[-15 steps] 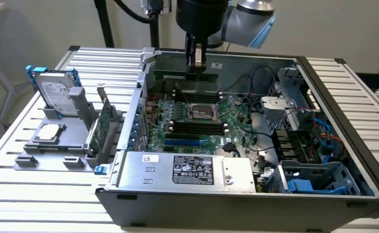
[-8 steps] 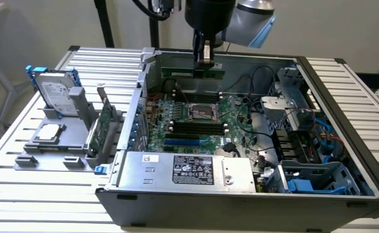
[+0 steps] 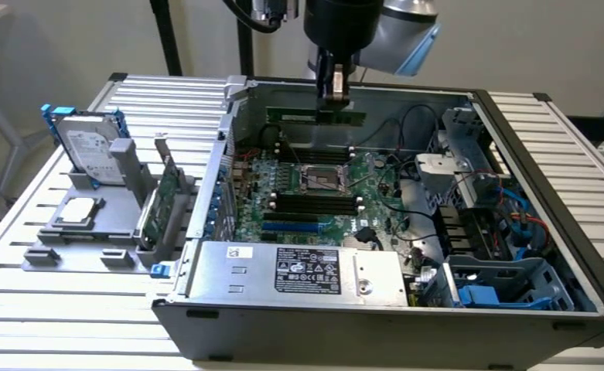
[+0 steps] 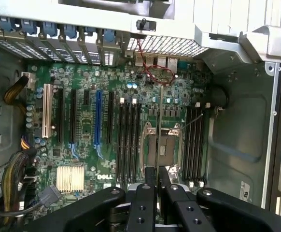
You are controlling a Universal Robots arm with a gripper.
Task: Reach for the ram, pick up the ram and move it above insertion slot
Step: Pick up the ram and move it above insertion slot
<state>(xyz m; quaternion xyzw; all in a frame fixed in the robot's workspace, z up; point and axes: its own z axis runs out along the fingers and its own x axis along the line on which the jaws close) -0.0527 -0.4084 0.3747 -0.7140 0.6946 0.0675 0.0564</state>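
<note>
Exterior view. Tool (image 3: 332, 99): hangs over the far part of the open computer case (image 3: 549, 232), fingers pressed on the ram (image 3: 315, 117). The ram: thin green stick, held level by its upper long edge near the middle, clear of the motherboard (image 3: 312, 193) below. Dark memory slots (image 3: 307, 202) lie beneath and nearer the camera. On the slatted surface (image 3: 33, 294) at the exterior view's left: hard drive (image 3: 87, 147) and expansion card (image 3: 157, 205), upright in a grey holder.

Wrist view. Tool (image 4: 158, 176): two dark fingers (image 4: 151, 175) nearly closed, a slim gap between them; motherboard (image 4: 82, 121) and long slots (image 4: 130, 140) beyond.

Handling, by judgement: light, stiff, thin; chips and contact edge fragile. Best taken by the flat faces near mid-length, so it hangs balanced and level.
</note>
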